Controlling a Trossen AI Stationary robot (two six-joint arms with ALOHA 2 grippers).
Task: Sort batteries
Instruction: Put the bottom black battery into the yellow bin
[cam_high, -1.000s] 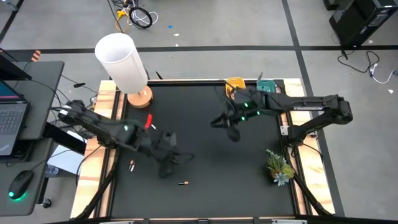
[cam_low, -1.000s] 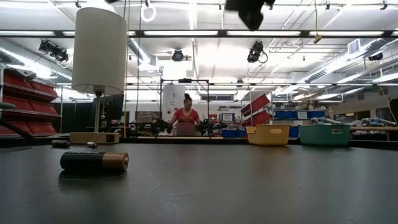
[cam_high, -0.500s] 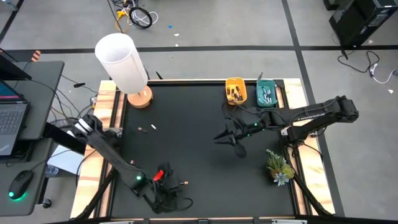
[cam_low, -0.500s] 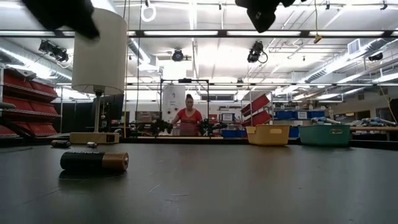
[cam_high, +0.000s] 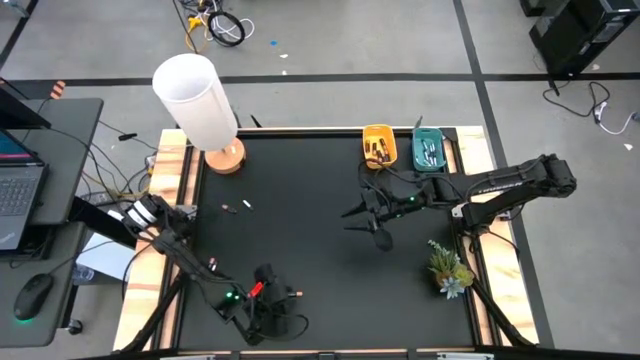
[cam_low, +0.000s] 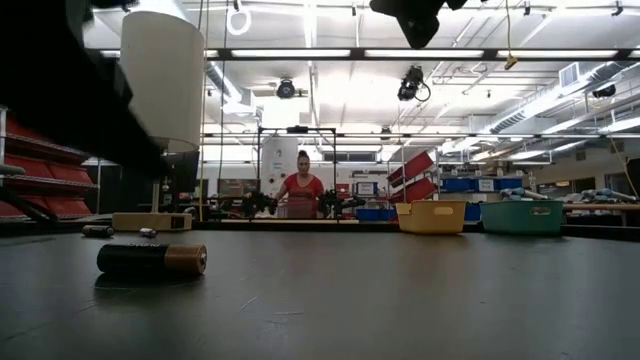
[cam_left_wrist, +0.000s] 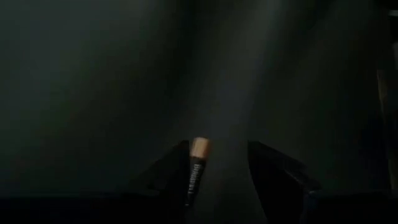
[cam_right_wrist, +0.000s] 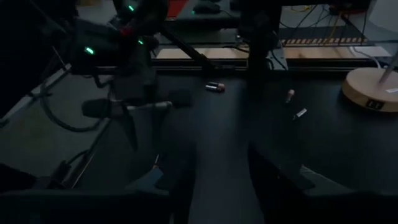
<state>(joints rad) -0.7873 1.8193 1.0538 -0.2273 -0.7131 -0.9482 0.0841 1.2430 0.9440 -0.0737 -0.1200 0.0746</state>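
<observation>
From above, the left gripper (cam_high: 272, 303) hangs low at the counter's (cam_high: 320, 200) seven o'clock edge, just beside a dark battery with a copper end (cam_high: 294, 294) lying roughly three-to-nine. Two smaller batteries (cam_high: 237, 207) lie near ten o'clock, below the lamp (cam_high: 196, 100). The right gripper (cam_high: 362, 212) hovers right of centre, empty; the yellow tray (cam_high: 379, 145) and the teal tray (cam_high: 429, 150) stand at one o'clock, a small plant (cam_high: 448, 268) at four.

At counter level, the battery (cam_low: 152, 259) lies on its side, copper end toward three o'clock, and a person (cam_low: 301, 190) stands far behind.

The left wrist view shows its fingers (cam_left_wrist: 173, 168) parted, straddling the battery (cam_left_wrist: 197, 165) without visibly clamping it, copper end forward.

The right wrist view shows its fingers (cam_right_wrist: 273, 174) spread on nothing.
</observation>
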